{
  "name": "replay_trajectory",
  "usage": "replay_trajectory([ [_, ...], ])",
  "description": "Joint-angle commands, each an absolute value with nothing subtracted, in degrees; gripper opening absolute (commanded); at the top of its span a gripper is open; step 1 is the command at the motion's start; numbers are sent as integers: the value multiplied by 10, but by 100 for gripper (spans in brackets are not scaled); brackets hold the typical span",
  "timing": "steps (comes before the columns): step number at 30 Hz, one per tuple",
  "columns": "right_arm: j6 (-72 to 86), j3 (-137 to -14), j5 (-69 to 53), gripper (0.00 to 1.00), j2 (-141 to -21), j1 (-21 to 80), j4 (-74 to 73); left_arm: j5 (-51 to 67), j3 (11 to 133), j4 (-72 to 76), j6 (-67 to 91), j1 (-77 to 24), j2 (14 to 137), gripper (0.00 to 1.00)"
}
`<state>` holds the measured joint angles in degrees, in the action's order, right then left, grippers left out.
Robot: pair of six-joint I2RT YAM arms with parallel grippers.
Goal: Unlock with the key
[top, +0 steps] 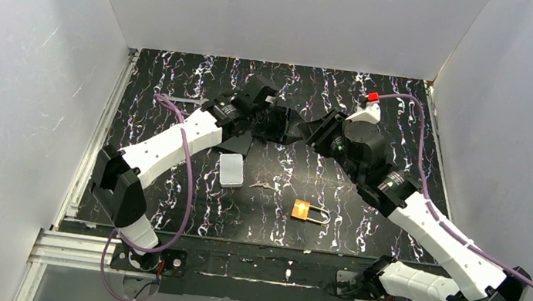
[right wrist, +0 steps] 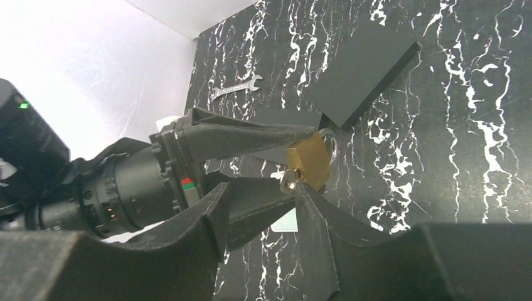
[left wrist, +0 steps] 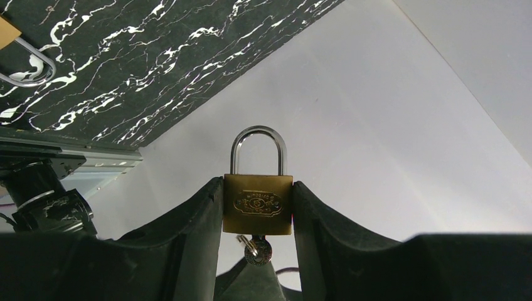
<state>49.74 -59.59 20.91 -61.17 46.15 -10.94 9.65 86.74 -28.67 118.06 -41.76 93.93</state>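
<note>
Two claws meet: left gripper (left wrist: 257, 183) squeezes the padlock (left wrist: 257, 204), key (left wrist: 256, 249) pointing at my right gripper (right wrist: 293, 189), whose grip I can't tell.

Black marbled table (top: 379, 95). Left gripper (top: 274, 117) and right gripper (top: 311, 131) sit nose to nose just 12 o'clock of table centre; the jaws are too dark to read. Brass padlock (top: 309, 212) lies flat at 5 o'clock, shackle pointing to 3 o'clock. Loose keys (top: 261, 185) at 6 o'clock, apart from it. White box (top: 230, 169) at 7 o'clock. Faint small wrench (top: 181, 99) at 10 o'clock.
</note>
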Motion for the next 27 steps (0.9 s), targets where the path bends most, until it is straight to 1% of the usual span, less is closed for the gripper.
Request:
replay_trajectory([
  [1, 458, -648, 233, 51, -586, 465, -175, 95, 846, -282, 1177, -418, 889, 0],
  [6, 428, -722, 249, 53, -627, 465, -280, 79, 833, -306, 1165, -417, 869, 0],
  [9, 400, -767, 223, 52, -668, 465, -317, 80, 836, -315, 1159, -417, 869, 0],
  [11, 385, -785, 196, 50, -688, 465, -321, 85, 838, -317, 1158, -417, 871, 0],
  [13, 379, -789, 174, 48, -694, 466, -312, 86, 840, -318, 1159, -417, 874, 0],
  [21, 369, -769, 141, 49, -704, 466, -307, 86, 848, -319, 1160, -417, 880, 0],
  [27, 360, -772, 149, 48, -736, 466, -321, 90, 851, -319, 1160, -417, 880, 0],
])
